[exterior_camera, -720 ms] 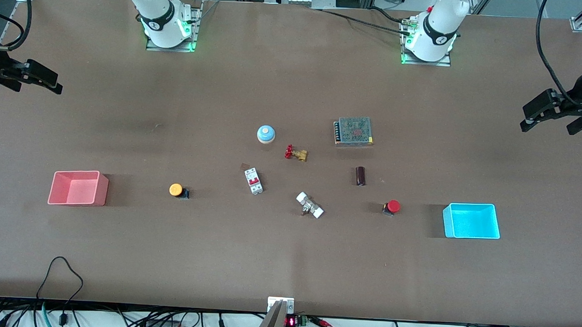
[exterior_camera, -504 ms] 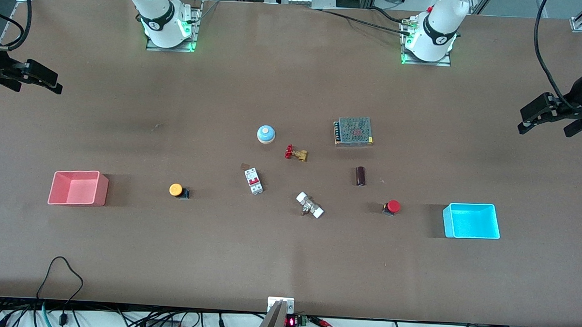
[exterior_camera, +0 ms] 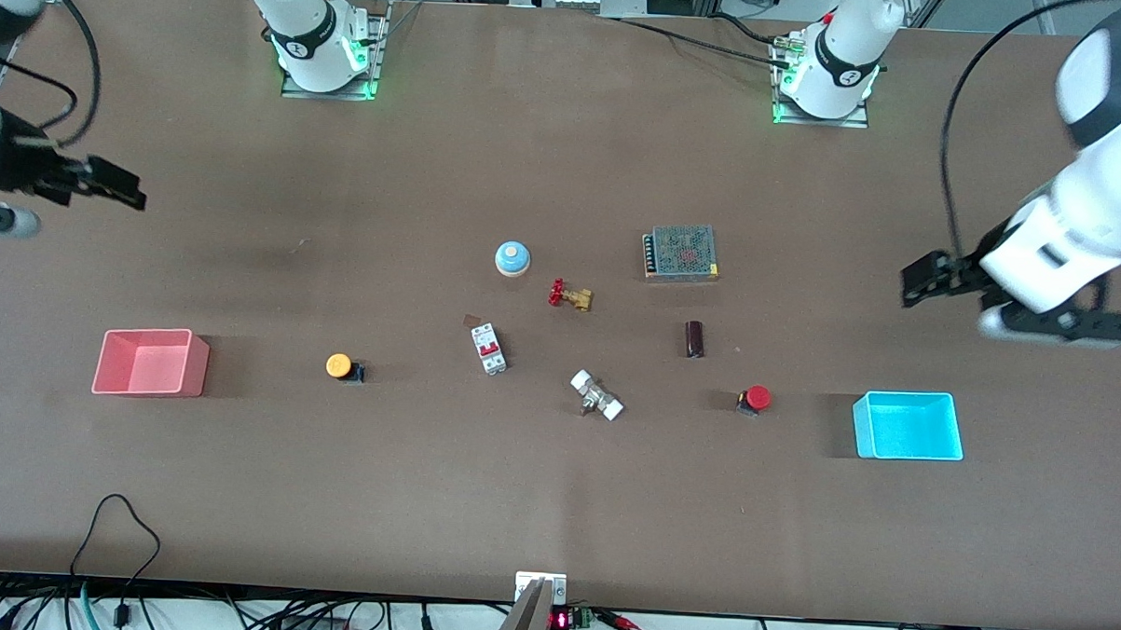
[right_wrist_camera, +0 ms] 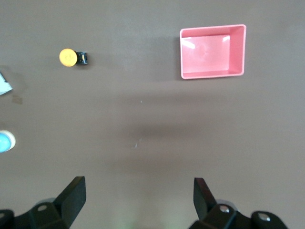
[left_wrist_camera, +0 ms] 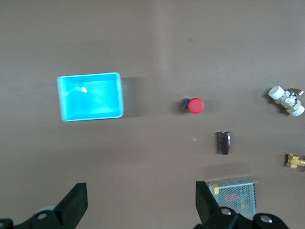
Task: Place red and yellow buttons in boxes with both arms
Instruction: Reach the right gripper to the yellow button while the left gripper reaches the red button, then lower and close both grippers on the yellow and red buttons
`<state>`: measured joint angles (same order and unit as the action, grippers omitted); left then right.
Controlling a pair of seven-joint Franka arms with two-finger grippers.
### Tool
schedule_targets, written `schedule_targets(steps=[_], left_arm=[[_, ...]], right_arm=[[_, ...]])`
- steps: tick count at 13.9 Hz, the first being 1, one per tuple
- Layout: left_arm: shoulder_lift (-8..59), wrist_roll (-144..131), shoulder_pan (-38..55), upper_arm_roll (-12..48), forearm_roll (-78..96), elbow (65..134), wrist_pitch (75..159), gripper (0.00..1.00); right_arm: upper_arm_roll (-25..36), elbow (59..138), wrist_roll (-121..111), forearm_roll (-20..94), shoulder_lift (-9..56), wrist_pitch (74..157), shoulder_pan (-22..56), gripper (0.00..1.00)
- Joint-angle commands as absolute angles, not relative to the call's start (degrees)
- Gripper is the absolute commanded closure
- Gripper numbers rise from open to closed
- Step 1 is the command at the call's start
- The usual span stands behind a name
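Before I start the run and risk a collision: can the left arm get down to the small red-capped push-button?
Probably yes. The left end effector hangs open in the air; the red-capped push-button stands alone between the dark cylinder and the cyan bin, touching neither.

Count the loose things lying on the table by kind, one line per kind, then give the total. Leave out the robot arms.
Push-buttons on black bases: 2, yellow button, red button
Bins: 2, pink bin, cyan bin
Valves and fittings: 2, brass valve, white-capped fitting
Blue dome button: 1
Circuit breaker: 1
Power supply: 1
Dark cylinder: 1
Total: 10
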<state>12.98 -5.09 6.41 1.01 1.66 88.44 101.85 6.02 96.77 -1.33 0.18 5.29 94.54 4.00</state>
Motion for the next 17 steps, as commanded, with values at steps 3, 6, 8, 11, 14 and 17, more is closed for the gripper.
schedule_targets(steps=[3, 6, 8, 11, 14, 17], left_arm=[[21.3, -5.9, 9.0, 0.8, 4.6, 86.9, 106.5, 0.00], [26.5, -9.4, 11.8, 0.7, 4.6, 87.3, 112.5, 0.00], [30.3, -12.1, 12.7, 0.7, 4.5, 87.4, 117.8, 0.00], [34.8, -13.9, 13.8, 0.7, 4.5, 87.5, 123.6, 0.00], [37.7, -13.9, 13.7, 0.7, 4.5, 87.5, 125.7, 0.00], [39.3, -14.4, 13.8, 0.7, 4.6, 87.5, 126.0, 0.00]], right_arm=[[5.4, 96.2, -1.2, -0.1, 16.8, 106.5, 8.5, 0.00], [5.3, 96.1, -1.1, 1.9, 22.7, 114.3, 11.2, 0.00], [5.3, 96.0, -1.1, 6.3, 25.6, 117.6, 12.5, 0.00], [5.4, 96.0, -1.3, 5.6, 28.5, 121.3, 15.8, 0.00], [5.4, 95.2, -1.2, 5.2, 31.7, 123.5, 16.6, 0.00], [5.4, 94.9, -1.2, 5.3, 33.6, 125.1, 16.7, 0.00]])
